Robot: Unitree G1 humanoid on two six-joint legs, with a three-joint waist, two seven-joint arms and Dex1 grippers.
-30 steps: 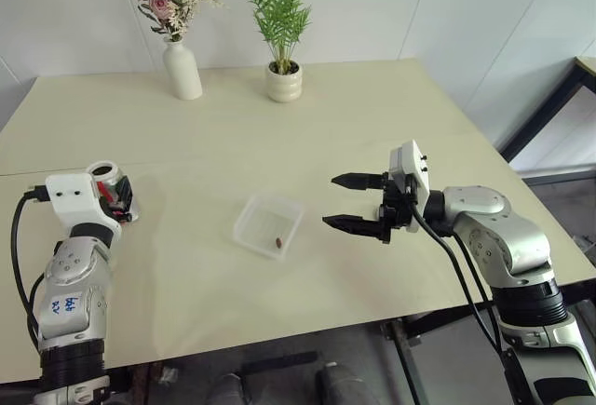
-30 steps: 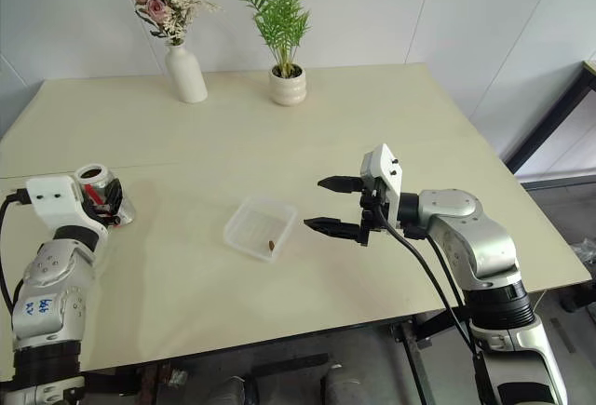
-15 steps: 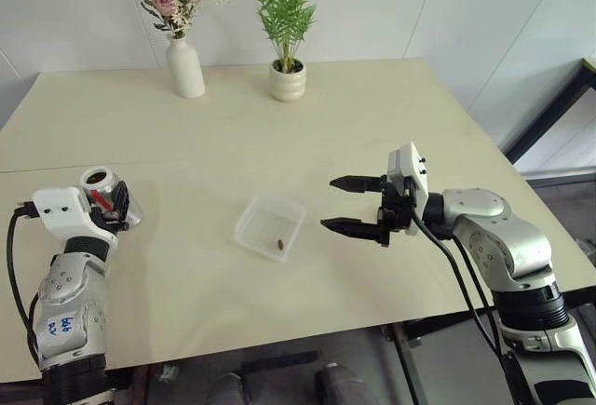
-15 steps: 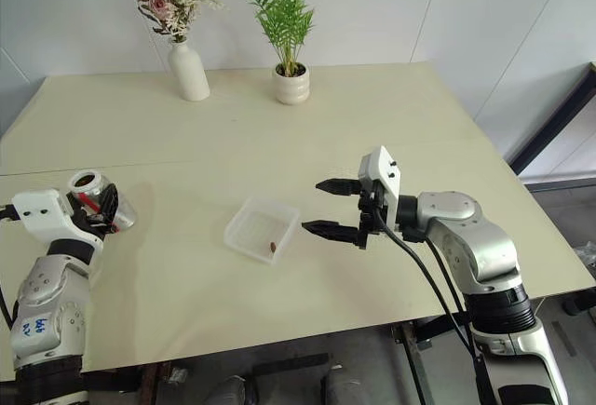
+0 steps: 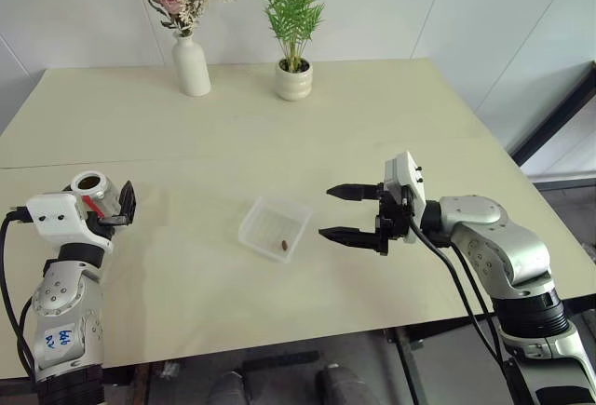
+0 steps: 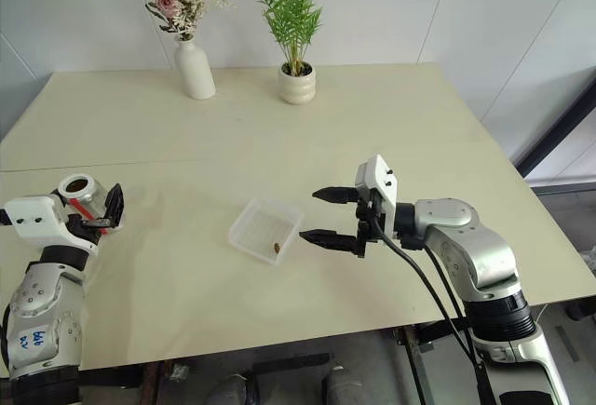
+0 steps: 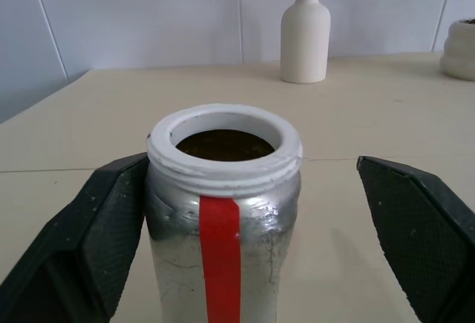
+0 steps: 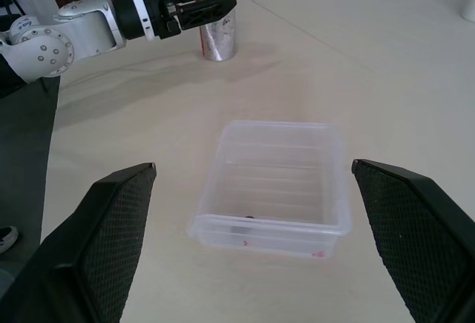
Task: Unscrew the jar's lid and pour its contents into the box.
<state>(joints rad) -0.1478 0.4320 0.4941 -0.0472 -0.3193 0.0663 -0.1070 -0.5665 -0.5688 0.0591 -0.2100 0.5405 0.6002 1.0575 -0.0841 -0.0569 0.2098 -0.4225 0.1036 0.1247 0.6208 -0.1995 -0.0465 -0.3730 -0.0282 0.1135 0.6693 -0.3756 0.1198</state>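
The jar [image 7: 223, 226] stands upright on the table at the left, with a red stripe down its side, a white threaded rim and an uncovered mouth. My left gripper [image 7: 249, 167] is open around it, one finger [image 5: 126, 202] well clear of its side. The lid is out of view. The box [image 5: 270, 203] lies mid-table, and the contents [image 5: 280, 243], a tiny reddish-brown piece, rest inside near its front wall. My right gripper [image 5: 326, 211] hovers open just right of the box, pointing toward it with nothing between its fingers.
A white vase of flowers [image 5: 192, 65] and a white pot with a green plant [image 5: 294, 79] stand at the table's far edge. The table's right edge runs close behind my right arm.
My left gripper has opened and let go of the jar, which was tilted in its grip and now stands upright on the table. The right gripper has shifted slightly toward the box.
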